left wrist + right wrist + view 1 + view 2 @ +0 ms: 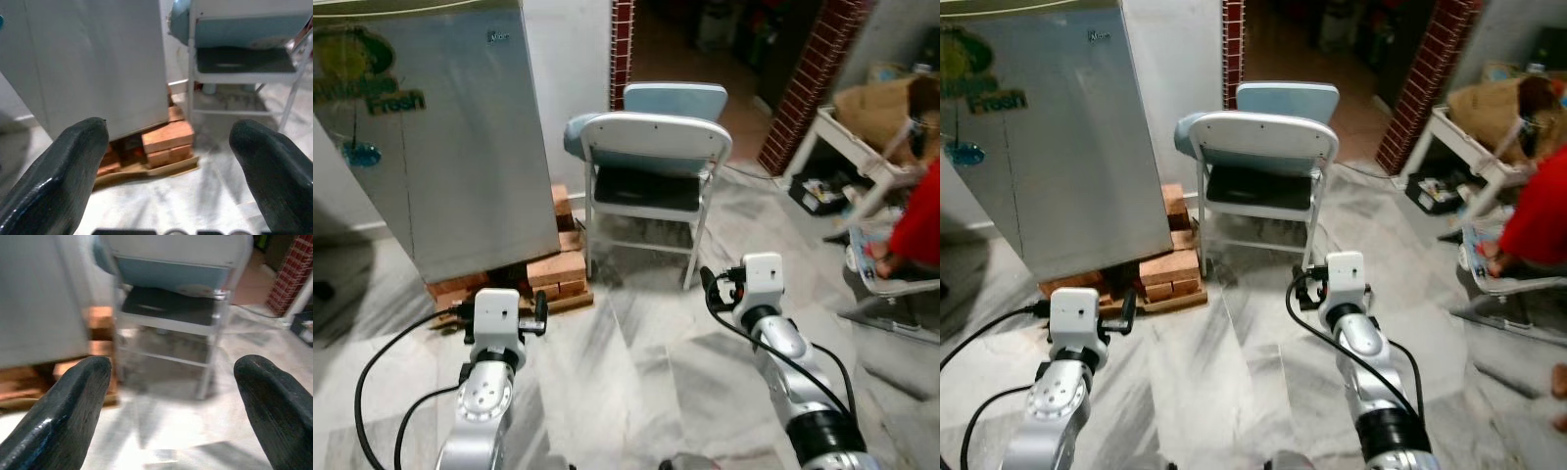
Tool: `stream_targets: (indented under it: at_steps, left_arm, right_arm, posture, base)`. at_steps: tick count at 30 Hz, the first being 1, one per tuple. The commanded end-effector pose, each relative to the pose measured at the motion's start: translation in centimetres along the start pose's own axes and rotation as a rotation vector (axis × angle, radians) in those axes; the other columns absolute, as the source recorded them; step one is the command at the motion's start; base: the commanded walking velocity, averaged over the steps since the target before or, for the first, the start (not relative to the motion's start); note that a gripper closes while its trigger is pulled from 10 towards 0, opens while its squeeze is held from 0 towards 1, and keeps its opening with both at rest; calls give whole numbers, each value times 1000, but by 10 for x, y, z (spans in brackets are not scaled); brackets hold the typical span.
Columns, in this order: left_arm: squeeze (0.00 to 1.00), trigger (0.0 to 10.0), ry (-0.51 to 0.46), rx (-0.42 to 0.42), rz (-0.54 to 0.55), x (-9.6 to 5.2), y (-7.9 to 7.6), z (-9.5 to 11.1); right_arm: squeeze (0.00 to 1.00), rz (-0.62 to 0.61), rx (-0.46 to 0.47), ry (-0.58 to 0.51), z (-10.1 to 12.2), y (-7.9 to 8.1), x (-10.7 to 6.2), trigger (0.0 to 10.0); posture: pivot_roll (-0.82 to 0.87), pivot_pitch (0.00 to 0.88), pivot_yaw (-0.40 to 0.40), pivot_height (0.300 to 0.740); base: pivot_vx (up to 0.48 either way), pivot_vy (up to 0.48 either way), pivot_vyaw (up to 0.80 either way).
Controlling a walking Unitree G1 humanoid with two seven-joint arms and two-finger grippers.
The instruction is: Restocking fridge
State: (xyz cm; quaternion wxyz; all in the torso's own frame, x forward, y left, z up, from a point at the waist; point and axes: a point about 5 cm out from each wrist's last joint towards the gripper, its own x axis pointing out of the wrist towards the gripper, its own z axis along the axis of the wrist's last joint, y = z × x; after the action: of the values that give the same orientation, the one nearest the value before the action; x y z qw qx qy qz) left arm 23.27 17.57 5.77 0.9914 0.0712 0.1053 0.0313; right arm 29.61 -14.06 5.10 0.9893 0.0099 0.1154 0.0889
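Two grippers, both spread wide, nothing held. Left gripper [168, 161] hangs over the marble floor [646, 362], aimed at the fridge [440, 137], which is shut and propped on bricks [553, 269] at the floor's far left. Right gripper [171, 401] faces a white folding chair [651, 176] just right of the fridge. Brick pillars [803, 78] frame a doorway behind. Person in red [920, 230] at right edge.
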Motion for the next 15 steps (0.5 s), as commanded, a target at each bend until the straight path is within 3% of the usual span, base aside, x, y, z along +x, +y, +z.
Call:
stream_targets:
  at_steps: [1, 6, 10, 15]
  left_arm:
    - [0, 10000, -24, -15, -23, 1, -5, 7]
    - [0, 10000, -37, -24, -43, 1, -5, 10]
    - [0, 10000, -9, -90, -45, 1, -4, 9]
    - [0, 10000, -28, -69, -61, 2, -4, 13]
  right_arm:
    - [0, -38, -14, -3, 3, -12, -1, 10000]
    - [0, -31, -10, 0, 4, -9, 0, 10000]
    - [0, -40, -35, 7, 4, -11, 2, 10000]
    - [0, -71, -31, 17, 6, -19, 7, 10000]
  posture:
    - [19, 49, 17, 740]
    - [24, 53, 19, 740]
    - [28, 53, 21, 740]
    - [29, 54, 23, 740]
  base:
    - [0, 480, -800]
    - [0, 480, -800]
    - [0, 480, -800]
    - [0, 480, -800]
